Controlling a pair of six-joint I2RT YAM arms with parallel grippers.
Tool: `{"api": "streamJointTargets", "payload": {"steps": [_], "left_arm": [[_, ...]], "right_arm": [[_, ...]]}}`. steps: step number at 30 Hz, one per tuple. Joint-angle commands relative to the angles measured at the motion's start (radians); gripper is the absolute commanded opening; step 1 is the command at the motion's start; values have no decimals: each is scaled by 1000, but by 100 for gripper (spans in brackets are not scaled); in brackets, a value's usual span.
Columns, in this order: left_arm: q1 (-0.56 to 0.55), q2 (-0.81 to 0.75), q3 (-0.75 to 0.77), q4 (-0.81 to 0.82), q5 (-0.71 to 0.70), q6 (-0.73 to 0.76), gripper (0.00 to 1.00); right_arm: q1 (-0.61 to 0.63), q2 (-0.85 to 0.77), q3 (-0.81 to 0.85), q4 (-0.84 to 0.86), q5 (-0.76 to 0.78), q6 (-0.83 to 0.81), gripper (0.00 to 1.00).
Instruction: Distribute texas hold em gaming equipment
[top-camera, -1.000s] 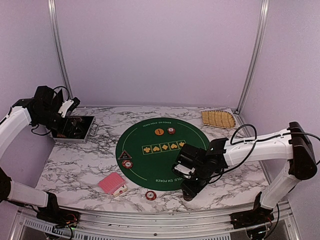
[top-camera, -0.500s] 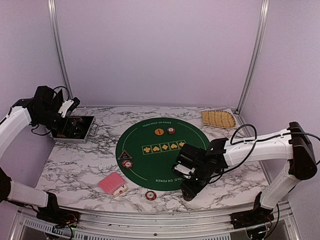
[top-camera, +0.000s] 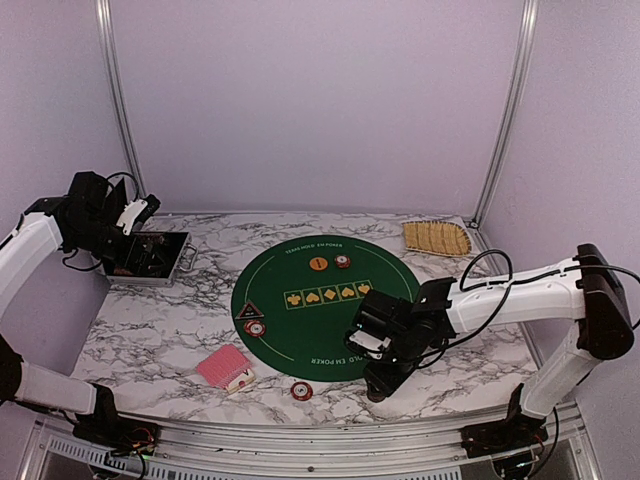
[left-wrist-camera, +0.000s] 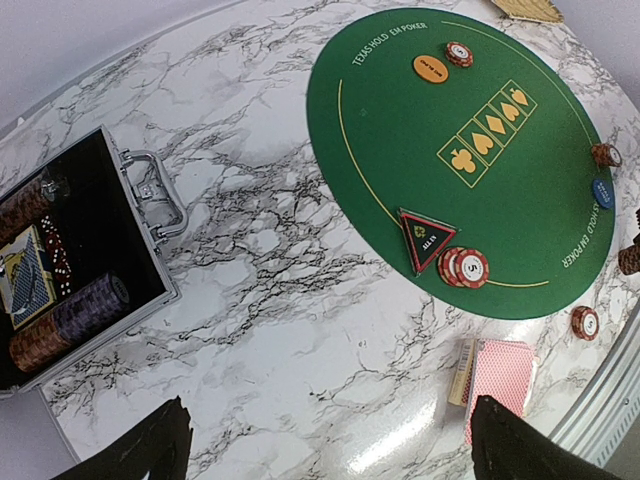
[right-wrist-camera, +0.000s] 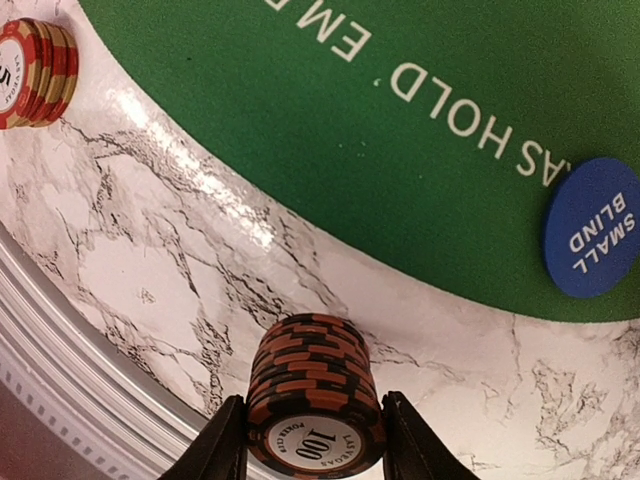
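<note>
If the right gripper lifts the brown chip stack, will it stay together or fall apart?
The stack is separate chips with uneven edges, so it may shear apart. The fingers flank only its sides, so lower chips could slip out. Round chips, if dropped, might roll.

The top external camera sits above and behind the arm bases, facing the back wall, far enough to take in the whole tabletop (top-camera: 160, 320) and round green mat (top-camera: 320, 320). The left wrist camera hangs high over the left rear, looking down across the open case (left-wrist-camera: 90, 270), the same mat and the red chip stack (left-wrist-camera: 585, 322) off its near rim. The right wrist camera sits just above that rim, close on a brown chip stack (right-wrist-camera: 315, 400), sharing only the mat's edge, both chip stacks and the blue button (right-wrist-camera: 592, 228) with the left wrist view.
</note>
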Motion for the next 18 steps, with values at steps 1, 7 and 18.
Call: {"api": "streamJointTargets", "payload": {"steps": [1, 7, 18], "left_arm": [[4, 5, 38, -23, 12, 9, 99], [4, 8, 38, -24, 10, 9, 99], [4, 7, 32, -23, 10, 11, 99]], "right_arm": [[6, 2, -7, 6, 8, -6, 42], [6, -5, 40, -24, 13, -9, 36], [5, -8, 157, -113, 58, -30, 31]]}}
